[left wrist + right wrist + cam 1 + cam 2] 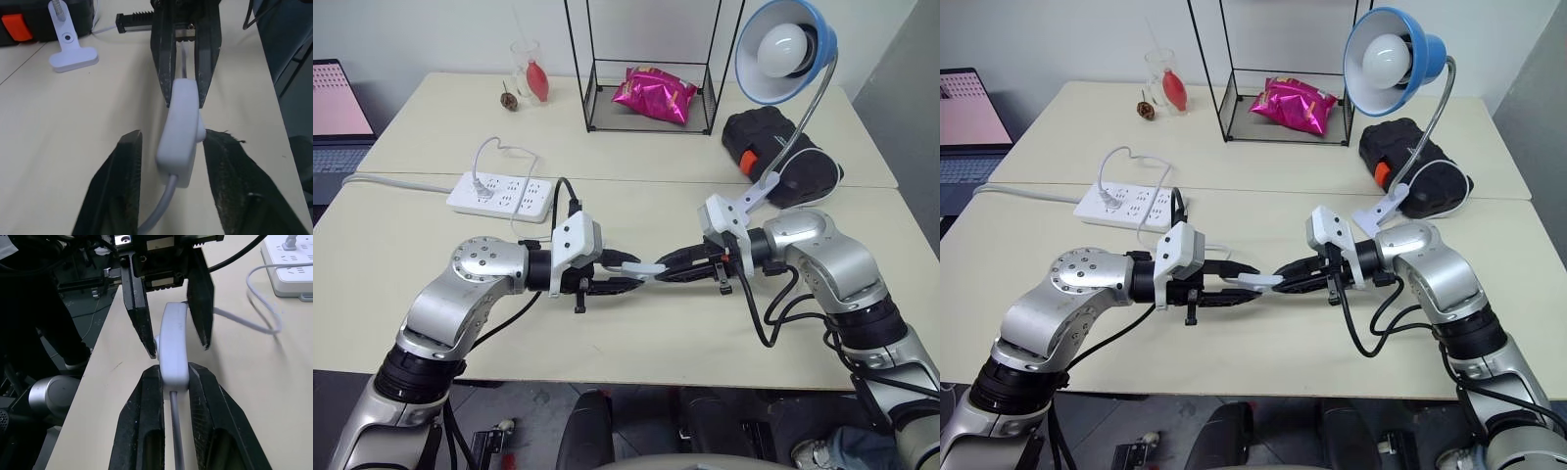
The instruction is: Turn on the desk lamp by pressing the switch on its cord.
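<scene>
R gripper clenched on small white oblong plastic switch; L gripper jaws straddle it, slightly apart. Squeeze squarely onto rocker, hold R steady.

2 cream tables pushed together, seam running across btwn them. Far table backs onto plain white wall. On far table: black wire-frame stand w/ pink crinkly snack bag inside, clear glass holding smth red, small brown item beside it (too small to ID), black bag w/ orange patch at right. Near table: white multi-socket power strip, thick grey cable running off left edge. Laptop w/ pinkish screen at far left, off the tables. Grey floor under front edge. Lighting even, indoor, soft shadows.
</scene>
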